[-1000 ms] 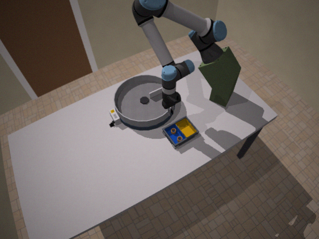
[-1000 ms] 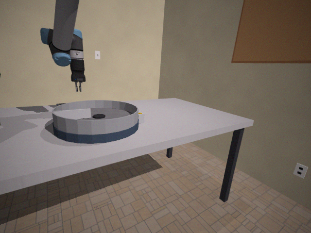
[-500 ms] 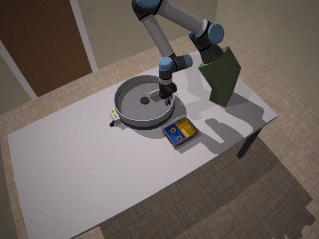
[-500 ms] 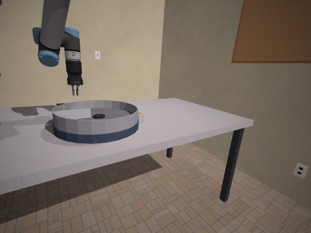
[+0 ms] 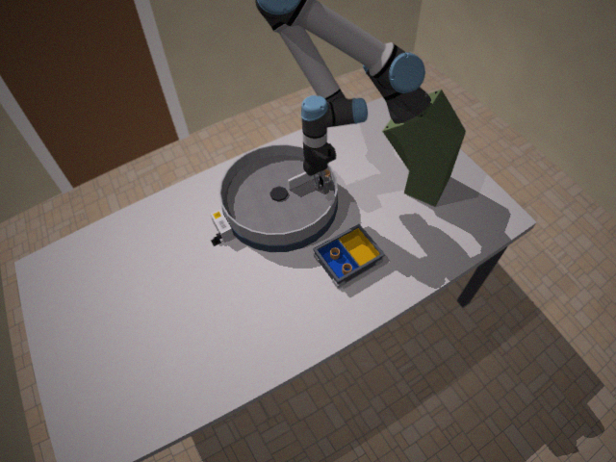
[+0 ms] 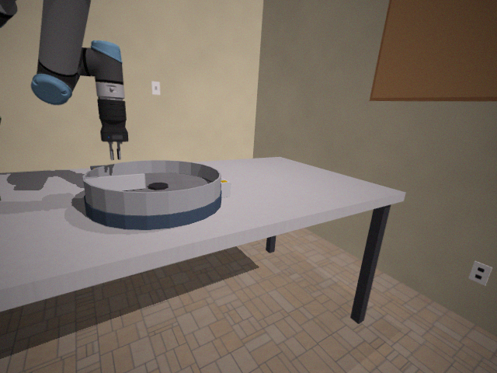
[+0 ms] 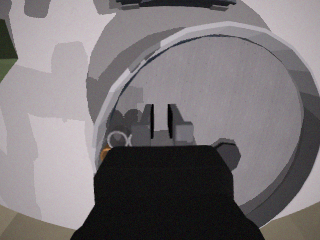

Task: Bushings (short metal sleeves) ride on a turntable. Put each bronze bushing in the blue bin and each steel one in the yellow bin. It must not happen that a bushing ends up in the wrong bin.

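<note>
A Universal Robots arm, its wrist (image 5: 314,137) (image 6: 110,72) pointing straight down, hangs its two-finger gripper (image 5: 323,183) (image 6: 115,154) (image 7: 160,114) above the turntable (image 5: 248,223) (image 6: 152,204) (image 7: 240,90), fingers parted with nothing between them. Near the turntable's rim, beside the gripper in the wrist view, sit a silvery ring-shaped bushing (image 7: 110,137) and an orange-brown bronze bushing (image 7: 105,154), the latter partly hidden by the gripper body. Two more bronze bushings, round and hollow, one (image 5: 335,252) and another (image 5: 346,269), rest apart in the blue bin (image 5: 328,262), next to the yellow bin (image 5: 365,248).

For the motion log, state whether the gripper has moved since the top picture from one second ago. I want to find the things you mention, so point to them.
Yes: in the top view, the gripper (image 5: 321,183) (image 6: 115,159) (image 7: 160,114) has moved away from the blue bin (image 5: 329,264), inward over the turntable (image 5: 258,209) (image 6: 180,180) (image 7: 240,90).
</note>
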Tool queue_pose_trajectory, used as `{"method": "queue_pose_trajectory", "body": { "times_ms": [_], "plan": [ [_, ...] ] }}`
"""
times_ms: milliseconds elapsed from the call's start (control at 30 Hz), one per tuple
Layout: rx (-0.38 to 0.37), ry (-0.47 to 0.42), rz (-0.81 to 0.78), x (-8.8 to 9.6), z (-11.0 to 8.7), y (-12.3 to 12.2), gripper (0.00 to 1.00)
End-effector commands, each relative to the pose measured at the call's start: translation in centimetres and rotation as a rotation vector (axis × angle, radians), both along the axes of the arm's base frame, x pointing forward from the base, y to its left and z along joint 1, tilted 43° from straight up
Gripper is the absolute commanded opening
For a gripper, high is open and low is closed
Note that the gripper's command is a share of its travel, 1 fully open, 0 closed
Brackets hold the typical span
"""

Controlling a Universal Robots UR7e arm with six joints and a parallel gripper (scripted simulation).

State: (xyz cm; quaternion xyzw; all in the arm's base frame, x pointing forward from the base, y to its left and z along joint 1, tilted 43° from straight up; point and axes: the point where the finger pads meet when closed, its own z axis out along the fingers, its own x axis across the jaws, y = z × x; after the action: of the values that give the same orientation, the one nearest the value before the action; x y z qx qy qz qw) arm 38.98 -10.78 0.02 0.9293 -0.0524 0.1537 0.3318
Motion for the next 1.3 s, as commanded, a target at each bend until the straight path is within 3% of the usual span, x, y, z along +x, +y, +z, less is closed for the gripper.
{"method": "queue_pose_trajectory", "body": {
  "times_ms": [0,100,500,1267],
  "plan": [
    [0.005,-0.004,0.007,-1.7,1.3,-2.9,0.40],
    [0.005,-0.004,0.007,-2.7,2.1,-4.6,0.40],
    [0.005,-0.004,0.007,-2.7,2.1,-4.6,0.40],
    [0.004,-0.004,0.007,-1.6,-1.1,-7.4,0.40]
  ]
}}
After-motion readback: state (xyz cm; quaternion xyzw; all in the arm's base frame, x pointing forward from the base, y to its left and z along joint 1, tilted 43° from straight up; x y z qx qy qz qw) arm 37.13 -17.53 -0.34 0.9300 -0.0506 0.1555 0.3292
